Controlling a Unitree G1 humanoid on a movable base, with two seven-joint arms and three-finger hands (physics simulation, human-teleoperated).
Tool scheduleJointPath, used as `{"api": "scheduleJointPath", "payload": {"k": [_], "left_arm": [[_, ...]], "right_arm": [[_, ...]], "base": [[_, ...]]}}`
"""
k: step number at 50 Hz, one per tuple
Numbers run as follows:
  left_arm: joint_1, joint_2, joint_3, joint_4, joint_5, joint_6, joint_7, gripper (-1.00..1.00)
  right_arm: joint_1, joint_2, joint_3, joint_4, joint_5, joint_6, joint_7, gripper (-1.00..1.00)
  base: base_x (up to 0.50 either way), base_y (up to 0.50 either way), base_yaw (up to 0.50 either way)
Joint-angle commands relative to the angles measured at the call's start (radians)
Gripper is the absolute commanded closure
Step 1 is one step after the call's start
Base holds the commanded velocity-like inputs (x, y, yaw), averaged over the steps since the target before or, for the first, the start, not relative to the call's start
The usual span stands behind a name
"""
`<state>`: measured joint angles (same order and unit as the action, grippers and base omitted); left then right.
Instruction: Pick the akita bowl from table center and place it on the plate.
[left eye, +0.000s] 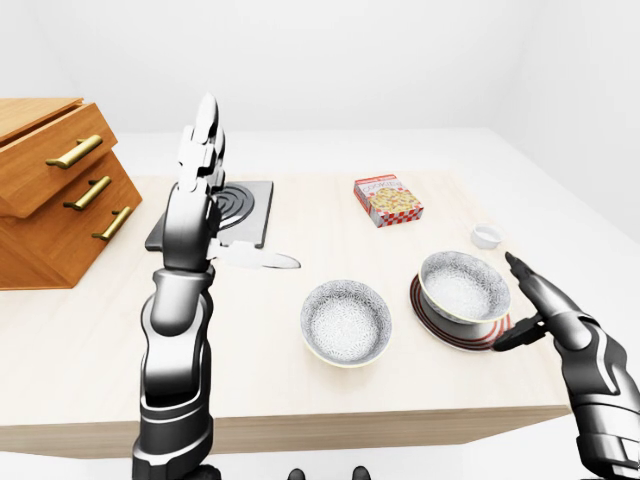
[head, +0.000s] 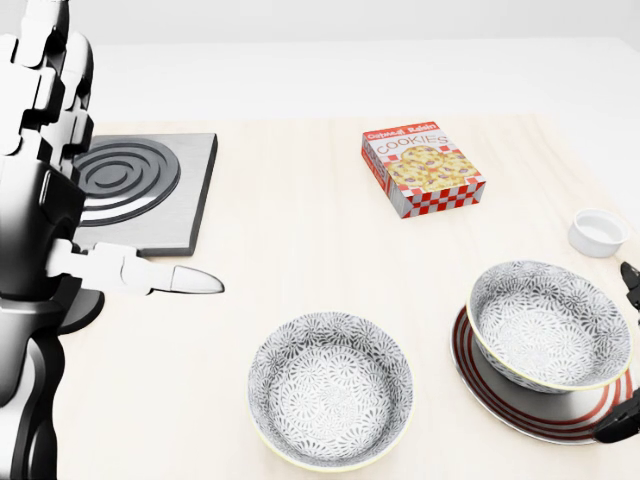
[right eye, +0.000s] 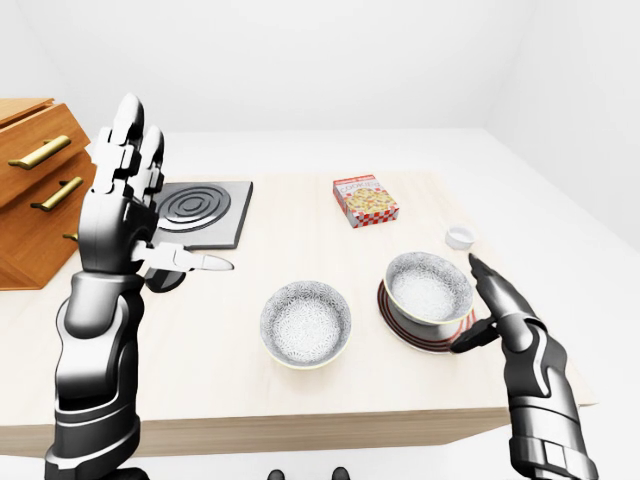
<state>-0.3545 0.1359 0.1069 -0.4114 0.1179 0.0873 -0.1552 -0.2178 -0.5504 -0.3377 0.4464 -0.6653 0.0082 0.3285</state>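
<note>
The patterned akita bowl (head: 547, 325) sits upright on the red-striped plate (head: 492, 397) at the right of the table. My right hand (right eye: 468, 303) is open just right of the bowl, fingers spread and off its rim. A second, alike bowl (head: 330, 388) stands on the table left of the plate. At the left of the views my left hand (right eye: 165, 215) is raised and open, its fingers pointing up, its thumb pointing right, holding nothing.
A cookies box (head: 422, 170) lies toward the top of the table. A small white ramekin (head: 598, 232) is above the plate. A stove burner (head: 130, 190) lies at the left, with wooden drawers (left eye: 50, 190) beyond it.
</note>
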Motion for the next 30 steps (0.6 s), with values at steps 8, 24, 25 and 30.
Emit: {"api": "scheduleJointPath", "payload": {"k": [8, 24, 25, 30], "left_arm": [[0.020, 0.002, 0.007, -0.002, -0.005, 0.000, -0.002, -1.00], [0.010, 0.004, 0.013, -0.027, -0.014, 0.000, 0.001, -1.00], [0.010, 0.004, 0.013, -0.028, -0.015, 0.000, 0.002, -1.00], [0.008, 0.004, 0.013, -0.053, -0.022, 0.000, 0.004, -1.00]], "right_arm": [[0.193, 0.080, -0.218, -0.572, 0.012, 0.079, 0.322, -1.00], [-0.275, 0.085, -0.010, -0.912, 0.076, 0.079, 0.370, -1.00], [-0.287, 0.094, 0.009, -0.909, 0.091, 0.079, 0.359, -1.00], [-0.334, 0.163, 0.058, -0.934, 0.206, 0.079, 0.217, -1.00]], "base": [[0.00, 0.00, 0.00], [0.00, 0.00, 0.00], [0.00, 0.00, 0.00], [0.00, 0.00, 0.00]]}}
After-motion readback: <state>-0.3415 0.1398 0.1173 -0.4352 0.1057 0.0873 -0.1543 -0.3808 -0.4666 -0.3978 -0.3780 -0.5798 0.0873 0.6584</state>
